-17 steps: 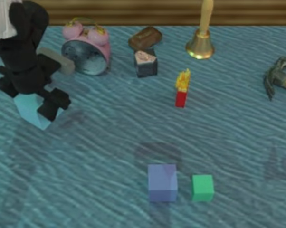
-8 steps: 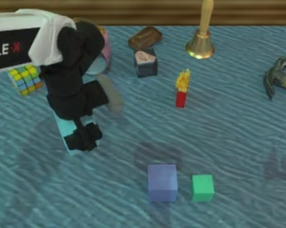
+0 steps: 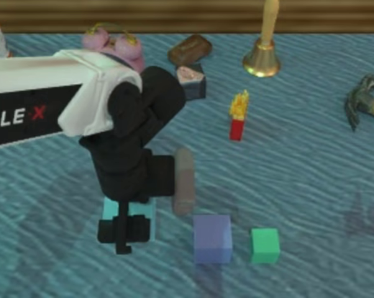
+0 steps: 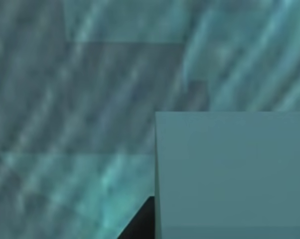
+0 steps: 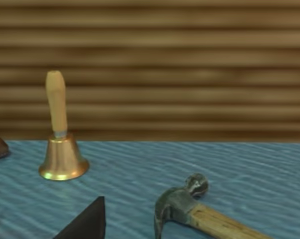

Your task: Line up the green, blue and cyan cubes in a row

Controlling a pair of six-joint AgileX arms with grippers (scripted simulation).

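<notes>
Blue rippled tabletop with a wooden slatted wall behind. Far left of the top view, the left arm reaches in over the table, and the left gripper is clamped on the cyan cube, holding it just left of the blue cube. A small gap is left between them, likely so it lands in line. In the left wrist view the cyan cube fills the lower corner over bare table, so it looks low, near set-down. The green cube sits just right of the blue one, apart but roughly level, so two of the three already form the row. Clutter sits farther back, out of the lane: pink alarm clock, bell, fries, hammer. The right arm is not in the top view. Its wrist camera sees mainly the bell and hammer, so it reads as parked.
</notes>
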